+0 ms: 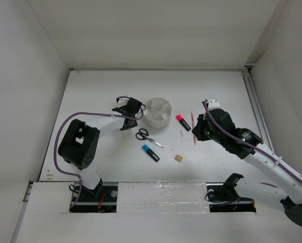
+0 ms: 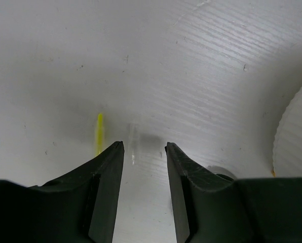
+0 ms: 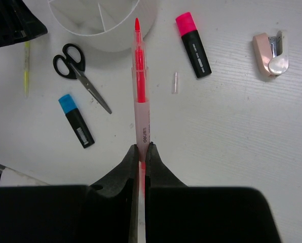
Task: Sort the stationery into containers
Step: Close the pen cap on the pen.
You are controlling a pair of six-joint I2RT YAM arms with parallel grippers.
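1. The right gripper (image 3: 142,147) has its two black fingers pressed together around the middle of a thin red pen (image 3: 139,91) with a clear plastic barrel. The pen sticks straight out ahead of the jaws, with the red tip forward.
2. In the top view this pen is to the right of the tub and near the pink highlighter. It is held clear of the white table (image 1: 222,91).
3. The left gripper (image 2: 144,147) has its fingers spread, and nothing is held between them. It stands just beside the left side of the low round white plastic tub (image 1: 157,112), which has inner dividers and sits near the middle of the table.
4. A thin pale yellow pencil (image 2: 99,132) lies on the table, its tip just beside the left finger in the left wrist view.
5. The black-handled scissors (image 1: 147,136) lie on the table just in front of the tub, with the blades together and pointing to the right.
6. A blue-and-black highlighter (image 1: 151,152) lies a little nearer to the arm bases than the scissors. A pink-and-black highlighter (image 1: 183,122) lies to the right of the tub.
7. A small tan eraser (image 1: 178,158) lies to the right of the blue highlighter, apart from it.
8. A small clear cap-like piece (image 3: 175,82) lies between the pen and the pink highlighter.
9. A small pinkish item with a grey metal part (image 3: 270,53) lies to the right of the pink highlighter in the right wrist view.
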